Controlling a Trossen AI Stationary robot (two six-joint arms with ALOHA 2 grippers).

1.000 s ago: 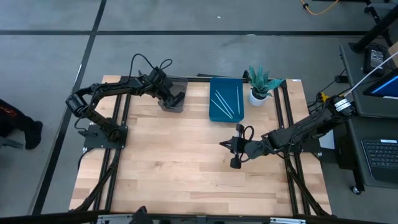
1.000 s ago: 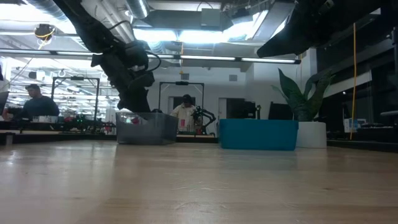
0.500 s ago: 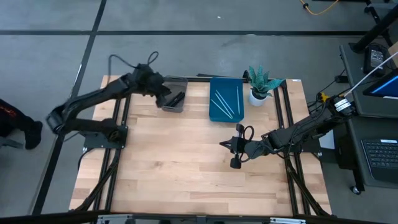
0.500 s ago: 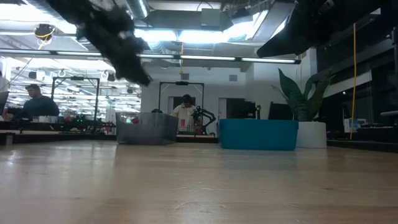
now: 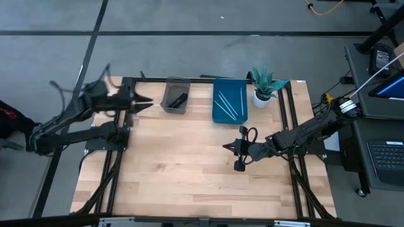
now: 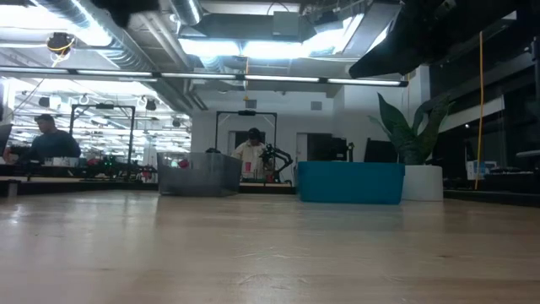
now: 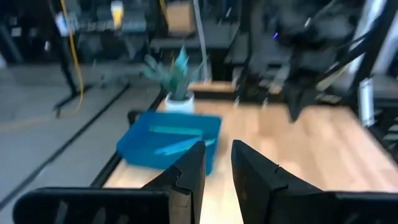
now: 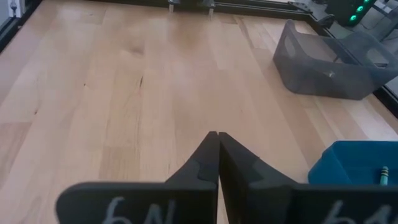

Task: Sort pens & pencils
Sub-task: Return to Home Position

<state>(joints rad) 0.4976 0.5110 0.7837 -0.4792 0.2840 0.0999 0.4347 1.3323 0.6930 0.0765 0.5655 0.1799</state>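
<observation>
Looking down on the wooden surface [image 5: 189, 170], we find no loose sticks on it. We judge the sorting done, with only the parking of the arms left.

The left arm [image 5: 69, 123] reaches in over the surface's left edge, clear of both bins, which suits a resting pose. The left end effector [image 7: 217, 152] seems to have its fingers slightly apart and empty, though its wrist view is smeared and we would not swear to the gap. The right arm [image 5: 303, 133] is held well above the right half. The right end effector [image 8: 216, 140] has its fingers pressed together on nothing and points across bare wood.

Two bins sit near each other along the far edge, one per colour. The blue bin [image 5: 215, 88] holds the pale teal pencils [image 5: 228, 106], which lie flat along its floor. The grey bin [image 5: 169, 87] holds the black pens [image 5: 178, 99], which show as a dark cluster we cannot count. A potted plant [image 5: 264, 85] stands just beside the blue bin and plays no part in the job.
</observation>
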